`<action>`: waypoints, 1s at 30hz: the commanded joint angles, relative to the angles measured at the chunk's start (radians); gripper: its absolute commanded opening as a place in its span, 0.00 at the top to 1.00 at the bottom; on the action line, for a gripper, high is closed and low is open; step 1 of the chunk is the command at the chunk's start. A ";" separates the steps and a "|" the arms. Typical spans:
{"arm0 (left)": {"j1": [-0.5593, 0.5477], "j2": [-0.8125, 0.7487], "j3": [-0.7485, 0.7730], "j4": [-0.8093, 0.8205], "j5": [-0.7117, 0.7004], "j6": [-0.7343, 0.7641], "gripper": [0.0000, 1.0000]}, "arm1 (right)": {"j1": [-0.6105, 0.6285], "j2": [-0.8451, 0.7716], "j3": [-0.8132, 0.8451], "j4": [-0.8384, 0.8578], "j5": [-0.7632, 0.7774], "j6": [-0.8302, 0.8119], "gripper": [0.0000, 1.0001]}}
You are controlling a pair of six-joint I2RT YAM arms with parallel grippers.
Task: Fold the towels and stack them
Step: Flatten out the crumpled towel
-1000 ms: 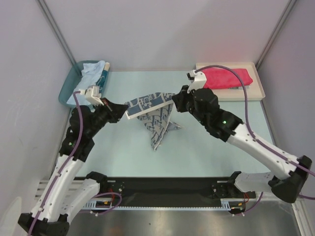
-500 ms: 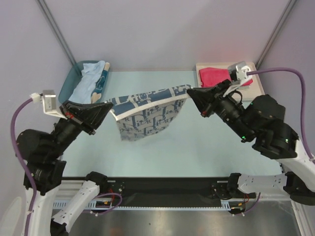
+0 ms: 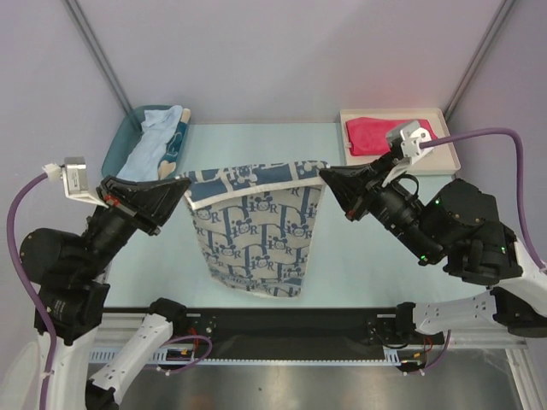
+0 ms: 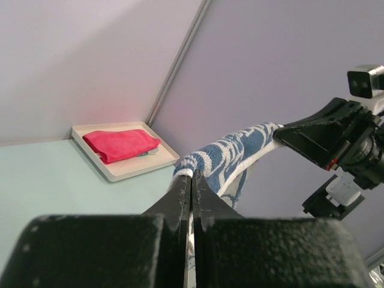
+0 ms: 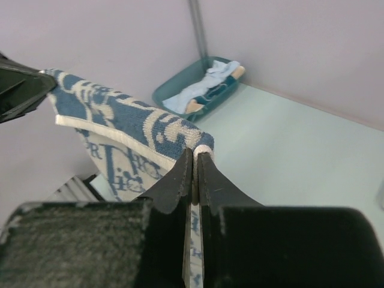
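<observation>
A blue-and-white patterned towel (image 3: 256, 226) hangs spread in the air above the table, stretched between both arms. My left gripper (image 3: 186, 186) is shut on its left top corner, and my right gripper (image 3: 323, 175) is shut on its right top corner. In the left wrist view the left gripper (image 4: 192, 179) pinches the towel's edge (image 4: 231, 153). In the right wrist view the right gripper (image 5: 195, 153) pinches the towel (image 5: 114, 117). A red-pink towel (image 3: 380, 132) lies folded in the white tray (image 3: 444, 158). A pale blue towel (image 3: 154, 137) lies in the teal bin (image 3: 115, 154).
The teal bin stands at the back left corner and the white tray at the back right corner. Grey walls close the back and both sides. In the left wrist view the right arm's camera mount (image 4: 360, 81) is close at the right.
Both arms have risen and drawn apart with the patterned towel. It was hanging crumpled from both grippers a second ago and now hangs open and flat between the grippers.
</observation>
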 commanded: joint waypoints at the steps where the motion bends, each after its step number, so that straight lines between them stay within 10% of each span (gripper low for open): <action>1: -0.003 0.030 -0.017 -0.011 -0.073 -0.032 1.00 | 0.011 0.025 0.003 0.079 0.159 -0.078 1.00; 3: -0.003 0.059 -0.073 0.002 -0.093 -0.061 1.00 | -0.086 0.049 -0.029 0.107 0.140 -0.084 1.00; 12: 0.002 0.331 -0.284 0.323 -0.217 -0.118 1.00 | -0.993 0.329 -0.212 0.273 -0.863 0.243 1.00; 23: 0.107 1.314 0.179 0.668 -0.119 -0.130 1.00 | -1.193 1.098 0.182 0.442 -1.098 0.393 1.00; 30: 0.144 1.498 0.387 0.569 -0.021 -0.107 1.00 | -1.197 1.234 0.342 0.386 -1.107 0.422 1.00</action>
